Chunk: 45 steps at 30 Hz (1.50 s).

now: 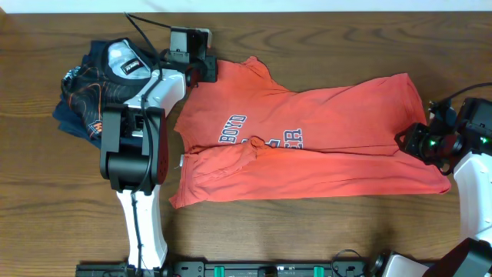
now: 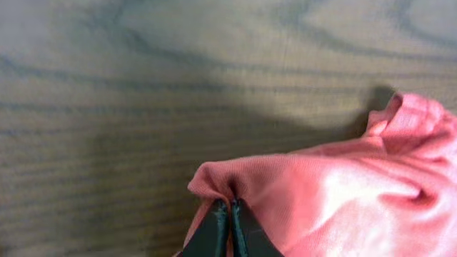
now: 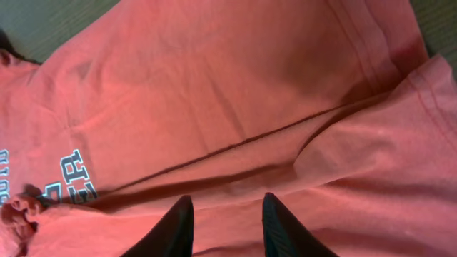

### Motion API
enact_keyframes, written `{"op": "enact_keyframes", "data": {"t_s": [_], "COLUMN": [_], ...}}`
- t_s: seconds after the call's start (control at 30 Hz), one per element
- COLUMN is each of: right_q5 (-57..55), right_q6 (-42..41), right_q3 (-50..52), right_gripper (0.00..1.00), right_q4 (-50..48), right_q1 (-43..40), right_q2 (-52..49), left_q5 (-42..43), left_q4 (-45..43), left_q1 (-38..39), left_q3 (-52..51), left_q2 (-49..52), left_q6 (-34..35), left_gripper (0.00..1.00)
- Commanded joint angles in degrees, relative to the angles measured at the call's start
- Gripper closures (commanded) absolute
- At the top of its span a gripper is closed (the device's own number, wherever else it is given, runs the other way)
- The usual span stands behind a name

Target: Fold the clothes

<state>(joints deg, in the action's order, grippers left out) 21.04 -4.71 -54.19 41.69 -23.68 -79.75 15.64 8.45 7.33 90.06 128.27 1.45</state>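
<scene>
The red T-shirt [image 1: 323, 138] lies spread across the middle of the table [image 1: 323, 238], rumpled. A long crease runs through it from 9 o'clock to 3 o'clock. Its dark, white-edged lettering [image 1: 233, 128] sits toward the 9 o'clock half, partly lost in the folds.

My left claw [image 1: 201, 69] is at the shirt's 10 o'clock corner, by the sleeve. In my left wrist view the claw [image 2: 229, 208] is pressed together on a small ridge of the red cloth [image 2: 357, 193]. The fabric bunches up around the tips, and bare wood [image 2: 143, 86] shows beyond it.

My right claw [image 1: 411, 142] is at the shirt's 3 o'clock edge. In my right wrist view the claw [image 3: 223, 214] is spread, its two dark fingers [image 3: 178, 225] apart above the cloth [image 3: 214, 93] with the crease just past them. I cannot tell whether the tips touch the fabric. Part of the lettering [image 3: 75, 175] shows at 9 o'clock in that view.

A dark navy garment [image 1: 88, 85] with orange lines lies crumpled at the table's 10 o'clock, just beside my left arm and apart from the shirt.
</scene>
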Motion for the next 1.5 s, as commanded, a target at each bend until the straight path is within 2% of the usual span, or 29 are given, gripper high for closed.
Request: {"op": "enact_keyframes", "data": {"t_s": [0.0,0.07,0.2,0.27,0.47,0.53,0.57,0.7,0.77,0.9,1.0,1.47], "right_q5": [0.4,2.6,-1.3,-4.6,-4.8,-4.7,-4.7,-4.7,-4.7,-4.6,-4.5,-4.5], "right_q6": [0.5,0.6,-1.5,-3.3,-3.1,-3.1,-3.1,-3.1,-3.1,-3.1,-3.1,-3.2], "right_q3": [0.2,0.2,0.2,0.2,0.2,0.2,0.2,0.2,0.2,0.2,0.2,0.2], "right_gripper": [0.71,0.70,0.81,0.82,0.80,0.79,0.79,0.79,0.79,0.76,0.76,0.76], "right_q4": [-1.3,-2.6,-5.0,-5.8,-6.8,-6.6,-6.4,-5.9,-5.4,-4.7,-4.6,-3.3], "right_q1": [0.5,0.5,0.5,0.5,0.5,0.5,0.5,0.5,0.5,0.5,0.5,0.5], "right_q2": [0.5,0.5,0.4,0.2,0.2,0.2,0.2,0.2,0.2,0.2,0.2,0.2], "left_q5": [0.9,0.9,1.5,1.9,1.7,1.7,1.7,1.7,0.9,-1.3,-1.3,-2.6], "left_q4": [1.8,3.0,4.2,4.4,3.4,3.4,3.3,3.0,2.8,2.1,0.6,-3.9], "left_q1": [0.1,0.1,0.1,0.1,0.1,0.1,0.1,0.1,0.1,0.1,0.1,0.1], "left_q3": [1.3,1.3,1.3,1.3,1.3,1.3,1.3,1.2,1.2,1.2,1.2,1.2], "left_q2": [0.2,-0.4,-3.1,-4.9,-6.7,-6.2,-6.1,-5.2,-4.2,-2.4,-1.2,1.4], "left_q6": [-0.1,0.8,2.7,2.7,2.7,2.7,2.7,2.7,2.7,2.7,2.7,2.7], "left_gripper": [0.94,0.94,0.94,0.94,0.94,0.87,0.76,0.72,0.65,0.62,0.56,0.52]}}
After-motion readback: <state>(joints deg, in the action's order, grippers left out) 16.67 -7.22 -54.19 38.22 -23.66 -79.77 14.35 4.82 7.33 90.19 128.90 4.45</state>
